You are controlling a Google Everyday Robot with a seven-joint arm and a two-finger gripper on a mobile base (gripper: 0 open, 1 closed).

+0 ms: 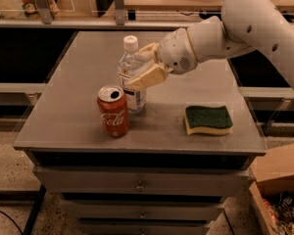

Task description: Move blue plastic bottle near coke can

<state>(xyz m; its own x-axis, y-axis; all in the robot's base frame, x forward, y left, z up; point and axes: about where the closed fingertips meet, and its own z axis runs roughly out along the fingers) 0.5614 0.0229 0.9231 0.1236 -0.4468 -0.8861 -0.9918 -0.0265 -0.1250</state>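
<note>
The blue plastic bottle, clear with a white cap and pale label, stands upright on the grey table. It is just behind and to the right of the red coke can, almost touching it. My gripper comes in from the right on the white arm, and its tan fingers are opening around the bottle's upper body.
A green and yellow sponge lies on the table to the right of the bottle. A cardboard box stands on the floor at the lower right. Shelves and clutter run along the back.
</note>
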